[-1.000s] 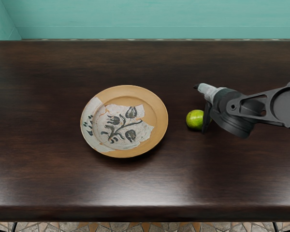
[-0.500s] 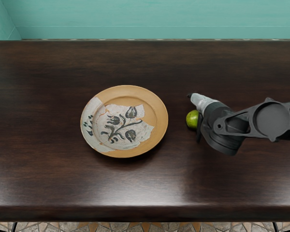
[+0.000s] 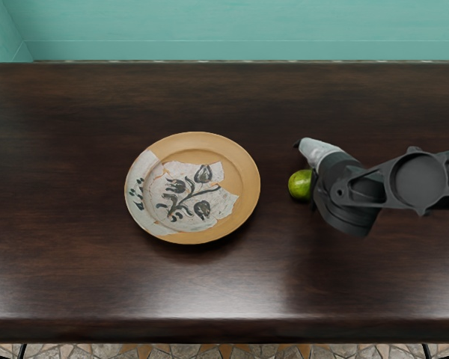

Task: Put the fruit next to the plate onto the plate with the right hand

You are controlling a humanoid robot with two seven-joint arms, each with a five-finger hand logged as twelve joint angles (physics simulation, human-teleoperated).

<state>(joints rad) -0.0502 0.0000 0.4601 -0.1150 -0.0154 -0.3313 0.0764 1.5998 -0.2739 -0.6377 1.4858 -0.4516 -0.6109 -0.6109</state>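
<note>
A small green lime [image 3: 299, 184] lies on the dark table just right of an orange plate [image 3: 242, 169] with a white, flower-painted centre. My right hand [image 3: 319, 178] comes in from the right edge and sits against the lime's right side, hiding part of it. A pale grey part of the hand points up and left above the fruit. The lime rests on the table, a small gap away from the plate's rim. The dark wrist housing blocks the view of how the hand meets the lime.
The dark wooden table [image 3: 97, 284] stretches wide around the plate. Its front edge runs along the bottom of the view, and a teal wall stands behind its far edge.
My right hand has moved left and down over the lime's right side, covering part of it. The lime and the plate have stayed where they were.
</note>
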